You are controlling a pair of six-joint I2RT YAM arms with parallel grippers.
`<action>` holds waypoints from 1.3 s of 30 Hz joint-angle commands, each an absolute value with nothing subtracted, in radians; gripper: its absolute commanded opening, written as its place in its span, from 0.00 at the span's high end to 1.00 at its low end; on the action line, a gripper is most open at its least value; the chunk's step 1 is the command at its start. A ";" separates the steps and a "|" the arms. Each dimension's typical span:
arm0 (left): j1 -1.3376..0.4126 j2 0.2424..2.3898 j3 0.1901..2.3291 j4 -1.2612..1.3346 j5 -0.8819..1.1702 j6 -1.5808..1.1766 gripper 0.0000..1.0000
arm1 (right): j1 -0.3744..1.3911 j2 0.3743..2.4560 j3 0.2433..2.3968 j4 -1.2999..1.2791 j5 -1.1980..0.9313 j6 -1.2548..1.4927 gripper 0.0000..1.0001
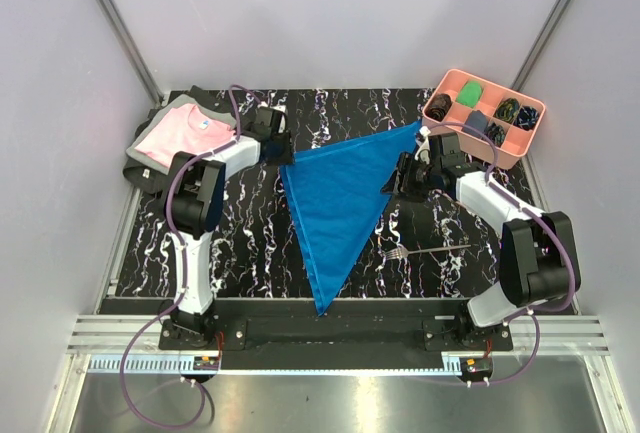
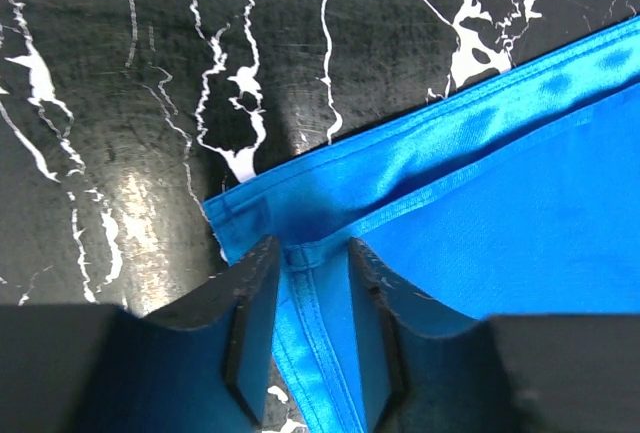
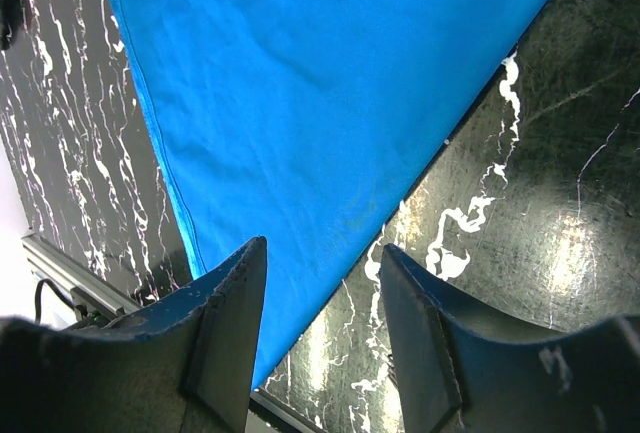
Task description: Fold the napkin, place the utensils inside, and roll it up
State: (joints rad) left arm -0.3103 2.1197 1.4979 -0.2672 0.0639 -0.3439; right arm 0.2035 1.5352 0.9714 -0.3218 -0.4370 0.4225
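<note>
**First fold down, cutlery waiting**

The napkin (image 1: 335,198) lies mid-table as a flat blue triangle, its long tip pointing at the near edge, so the opening fold reads as done. The left gripper (image 2: 310,253) sits low at the cloth's left corner, fingers drawn narrow with the hem running between them. Whether they truly pinch it, the wrist view cannot settle. The right gripper (image 3: 320,253) hangs over the napkin's right edge, fingers spread, holding nothing. The fork (image 1: 425,251) lies bare on the table (image 1: 240,243), near the cloth's right side but apart from it. Left to do, by my reckoning: any further fold, loading the fork, and the whole roll.
</note>
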 commanded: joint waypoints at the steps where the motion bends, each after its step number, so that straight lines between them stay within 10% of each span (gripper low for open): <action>1: -0.318 2.131 1.499 -0.210 0.072 -0.336 0.67 | 0.198 1.545 0.994 -0.325 -0.451 0.408 0.43; 12: -0.318 2.071 1.479 -0.206 0.054 -0.347 0.93 | 0.195 1.529 0.986 -0.324 -0.445 0.408 0.43; 39: -0.316 2.033 1.509 -0.203 0.014 -0.337 0.94 | 0.190 1.529 0.965 -0.328 -0.456 0.407 0.42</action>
State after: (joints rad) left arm -0.3130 2.1078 1.4853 -0.2436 0.0422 -0.3405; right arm 0.1997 1.5406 0.9676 -0.3359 -0.4374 0.4221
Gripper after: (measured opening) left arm 0.072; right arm 0.579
